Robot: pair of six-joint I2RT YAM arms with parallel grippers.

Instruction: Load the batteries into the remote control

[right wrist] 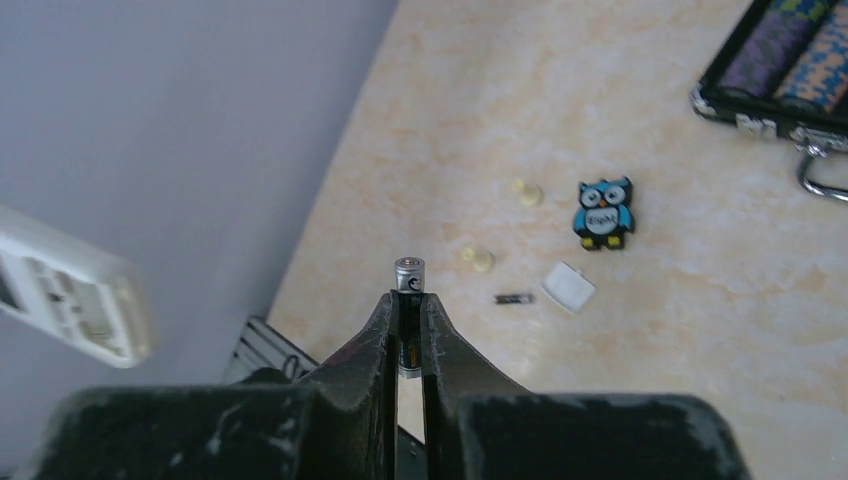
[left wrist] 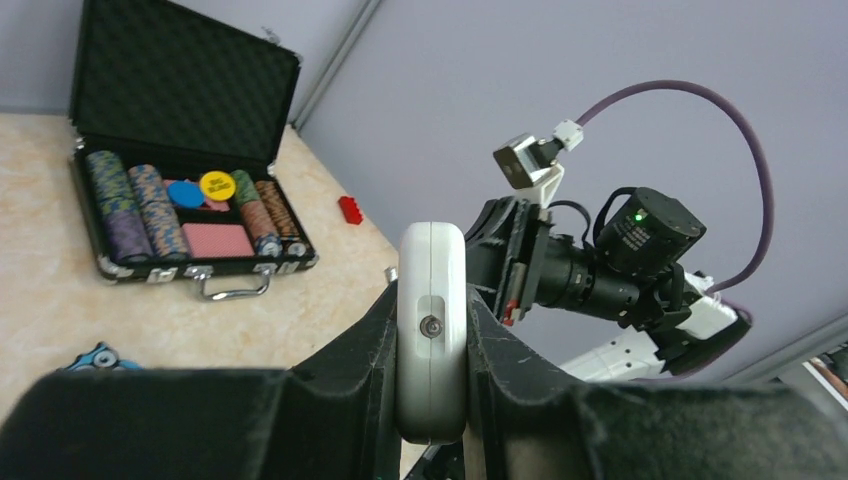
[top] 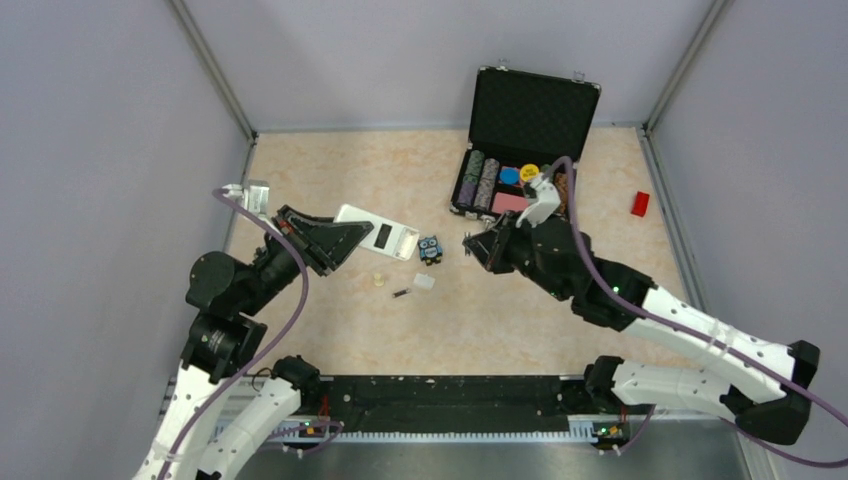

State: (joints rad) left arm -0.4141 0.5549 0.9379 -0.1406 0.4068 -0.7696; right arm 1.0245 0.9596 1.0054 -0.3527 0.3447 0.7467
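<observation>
Now the left jaws are clamped on the remote control point(top: 377, 231), holding it off the counter point(top: 500, 320) on the left-arm side of the blue owl toy point(top: 431, 249). The right jaws pinch a battery point(right wrist: 408, 272) on the owl toy's other side. A second battery point(top: 402, 293) lies on the counter near the owl toy, toward the arm bases.

The remote control point(top: 370, 228) is seen as white with a dark rectangular bay. The owl toy point(top: 431, 249) is coloured blue, the far-right block point(top: 640, 203) red, and the table point(top: 500, 320) is marbled in beige.
</observation>
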